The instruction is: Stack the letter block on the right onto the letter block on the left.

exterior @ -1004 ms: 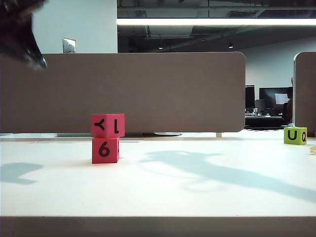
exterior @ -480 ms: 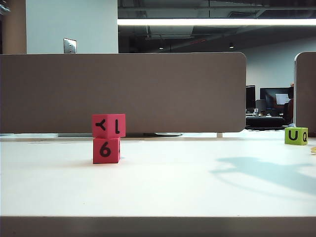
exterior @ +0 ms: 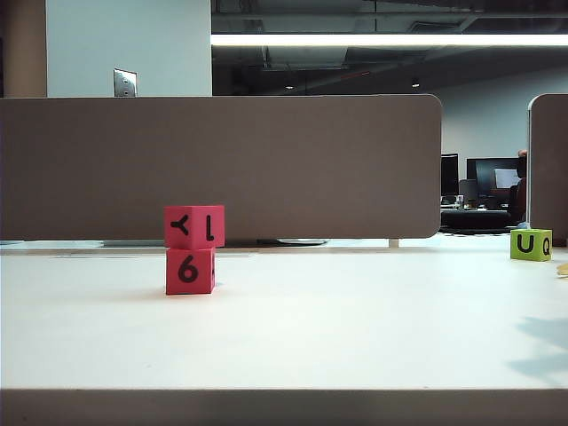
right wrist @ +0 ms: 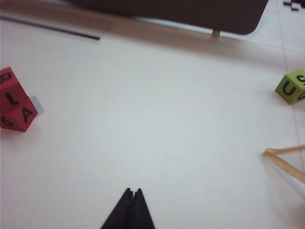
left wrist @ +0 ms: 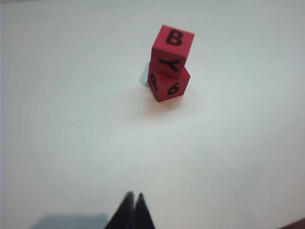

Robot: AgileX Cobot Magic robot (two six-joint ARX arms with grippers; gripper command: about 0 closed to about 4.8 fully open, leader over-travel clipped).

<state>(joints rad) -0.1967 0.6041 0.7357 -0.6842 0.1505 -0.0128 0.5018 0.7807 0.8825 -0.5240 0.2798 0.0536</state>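
Two red letter blocks stand stacked on the white table. The upper block [exterior: 193, 225] shows Y and sits a little askew on the lower block [exterior: 189, 270], which shows 6. The left wrist view has the upper block [left wrist: 172, 50], B on top, resting on the lower block [left wrist: 169, 86]. My left gripper [left wrist: 134, 195] is shut and empty, well back from the stack. My right gripper [right wrist: 133, 191] is also shut and empty, far from the stack [right wrist: 16, 109] at that view's edge. Neither arm shows in the exterior view.
A green block [exterior: 531, 244] with U stands far right at the table's back, also in the right wrist view as the green block [right wrist: 291, 87]. A thin wooden frame [right wrist: 286, 162] pokes in near it. A brown partition [exterior: 222, 164] runs behind the table.
The dark arm at the exterior view's upper left has gone out of view. The arm shadows slid right and almost off the table. The stack has not moved.
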